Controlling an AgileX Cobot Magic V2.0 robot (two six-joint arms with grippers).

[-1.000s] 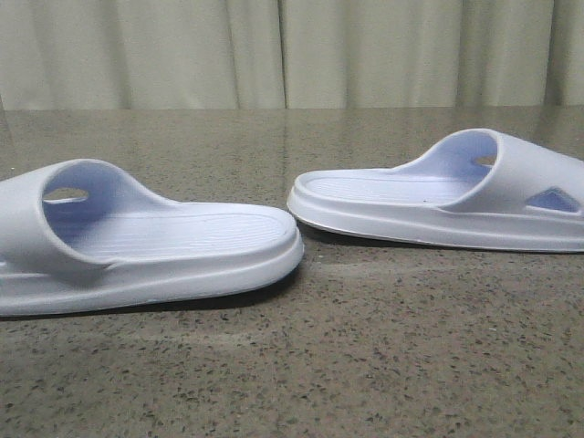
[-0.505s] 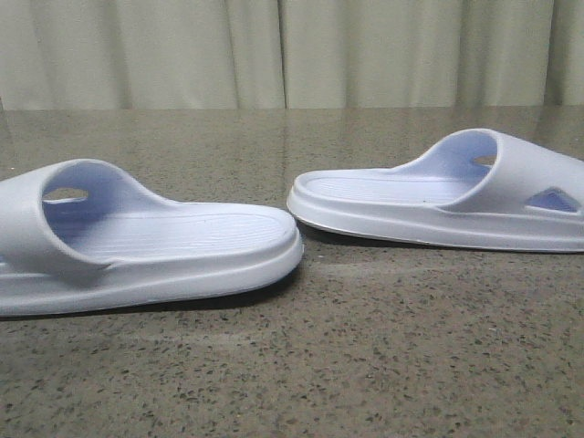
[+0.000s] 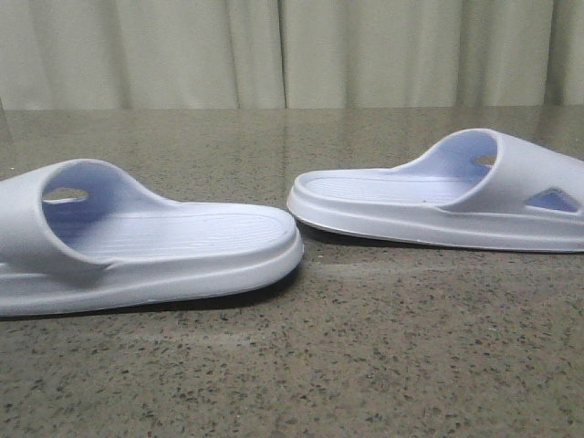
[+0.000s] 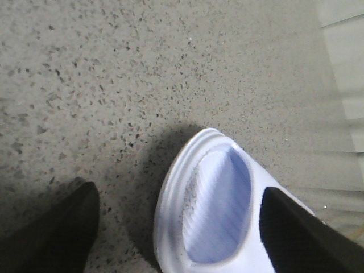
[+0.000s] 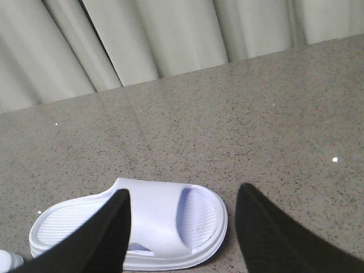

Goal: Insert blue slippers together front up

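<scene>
Two pale blue-white foam slippers lie flat on the speckled stone table (image 3: 365, 365). The left slipper (image 3: 155, 242) has its strap at the left edge and its heel toward the middle. The right slipper (image 3: 438, 196) has its strap at the right, with a triangular side cutout. No gripper shows in the front view. In the left wrist view my left gripper (image 4: 176, 227) is open, its fingers either side of the left slipper's toe end (image 4: 213, 205), above it. In the right wrist view my right gripper (image 5: 182, 227) is open above the right slipper (image 5: 153, 227), its strap between the fingers.
Pale pleated curtains (image 3: 292, 50) hang behind the table's far edge. A bit of the left slipper (image 5: 7, 261) shows at the corner of the right wrist view. The table's edge and the curtains (image 4: 344, 74) show in the left wrist view.
</scene>
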